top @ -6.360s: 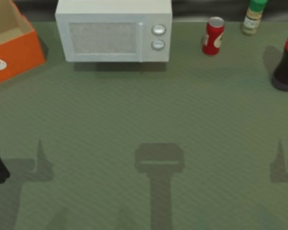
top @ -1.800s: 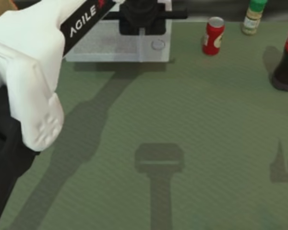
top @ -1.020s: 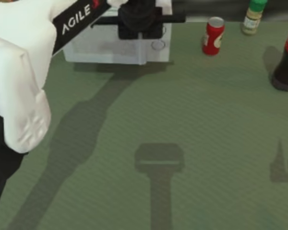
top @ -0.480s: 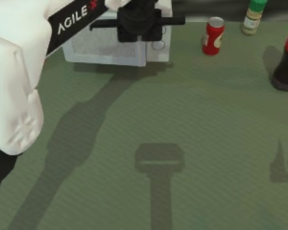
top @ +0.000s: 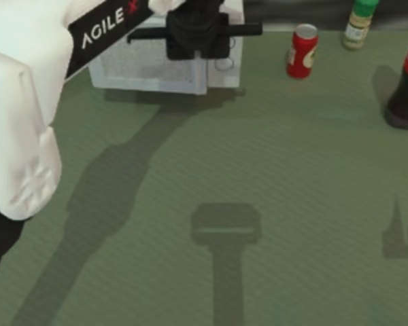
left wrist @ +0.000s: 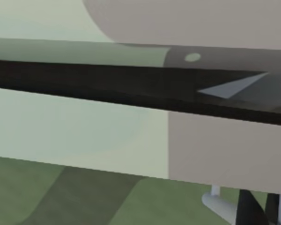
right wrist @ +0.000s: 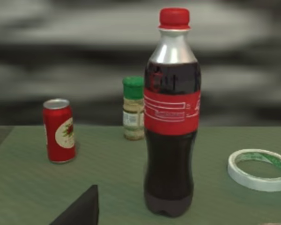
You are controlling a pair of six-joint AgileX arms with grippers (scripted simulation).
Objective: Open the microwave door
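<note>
The white microwave (top: 226, 76) stands at the back of the table, left of centre. Its door (top: 143, 68) has a grey mesh window, and its right edge stands slightly forward of the knob panel. My left arm reaches over it from the left. My left gripper (top: 197, 42) sits at the door's right edge and hides the upper knob. In the left wrist view the pale rod handle (left wrist: 218, 205) runs between the dark fingers (left wrist: 246, 213), shut on it. My right arm is outside the top view; a dark part of my right gripper (right wrist: 82, 211) shows in its wrist view.
A red can (top: 302, 51), a green-capped jar (top: 359, 24) and a cola bottle (top: 406, 81) stand at the back right. The right wrist view shows the bottle (right wrist: 172, 117), can (right wrist: 58, 131), jar (right wrist: 133, 110) and a tape roll (right wrist: 257, 168).
My left arm came in from the left edge to the microwave's front. The door's right edge has since swung slightly forward. In the last half second almost nothing moved.
</note>
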